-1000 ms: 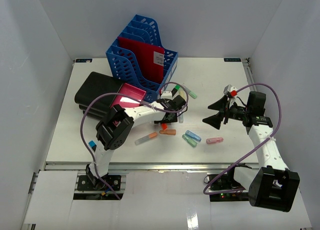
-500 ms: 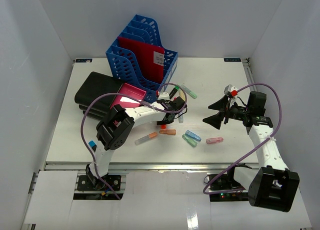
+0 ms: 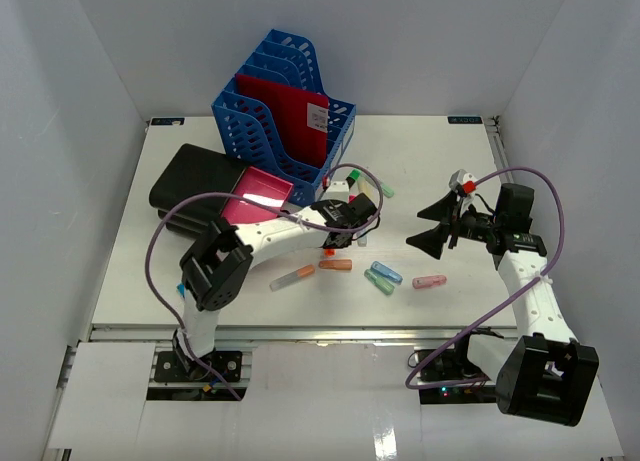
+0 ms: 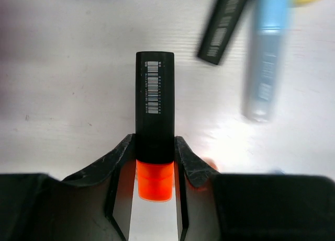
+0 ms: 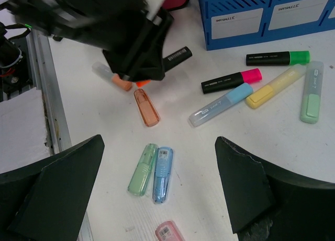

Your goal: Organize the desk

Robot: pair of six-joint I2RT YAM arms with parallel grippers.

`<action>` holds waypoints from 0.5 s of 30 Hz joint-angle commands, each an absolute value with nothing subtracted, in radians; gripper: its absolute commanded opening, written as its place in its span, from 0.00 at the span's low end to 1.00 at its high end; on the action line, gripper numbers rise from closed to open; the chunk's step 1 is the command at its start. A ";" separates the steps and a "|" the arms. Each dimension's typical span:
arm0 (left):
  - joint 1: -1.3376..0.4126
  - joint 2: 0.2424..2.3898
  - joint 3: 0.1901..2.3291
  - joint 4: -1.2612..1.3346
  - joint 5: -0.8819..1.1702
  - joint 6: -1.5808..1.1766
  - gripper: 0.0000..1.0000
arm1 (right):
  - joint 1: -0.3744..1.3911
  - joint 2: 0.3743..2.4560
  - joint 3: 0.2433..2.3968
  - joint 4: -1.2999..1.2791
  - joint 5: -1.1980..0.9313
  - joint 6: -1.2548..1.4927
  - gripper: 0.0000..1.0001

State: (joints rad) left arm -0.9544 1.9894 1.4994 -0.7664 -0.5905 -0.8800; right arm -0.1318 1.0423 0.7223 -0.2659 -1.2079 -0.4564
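The white desk (image 3: 450, 171) holds scattered highlighters and small cases. My left gripper (image 3: 345, 233) is shut on a black highlighter with an orange cap (image 4: 155, 110), held low over the desk; the jaws press on both sides of it near the cap. It also shows in the right wrist view (image 5: 175, 56). My right gripper (image 3: 432, 226) is open and empty, hovering above the green case (image 5: 142, 169) and blue case (image 5: 162, 174).
A blue file rack (image 3: 285, 111) with a red folder (image 3: 295, 116) stands at the back. A black case (image 3: 195, 186) and pink tray (image 3: 255, 196) lie left. Pink-capped (image 5: 230, 81), green-capped (image 5: 277, 58), pale blue (image 5: 220, 105) and yellow (image 5: 275, 87) highlighters lie near the rack. Orange (image 5: 146, 107) and pink (image 5: 170, 231) cases lie in front.
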 commanded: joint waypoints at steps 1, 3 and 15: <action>-1.023 1.720 1.450 -0.757 -0.641 -0.777 0.00 | -0.143 1.020 0.724 -0.251 -1.236 -0.464 0.93; -1.033 1.624 1.382 -0.757 -0.647 -0.768 0.00 | -0.142 1.020 0.724 -0.250 -1.240 -0.463 0.93; -0.841 1.263 1.246 -0.827 -0.728 -0.577 0.00 | -0.146 1.031 0.721 -0.250 -1.247 -0.461 0.93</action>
State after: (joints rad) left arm -0.9668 1.3135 1.2849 -0.7875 -0.6928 -0.6901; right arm -0.1383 1.0355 0.7223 -0.2653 -1.2163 -0.4564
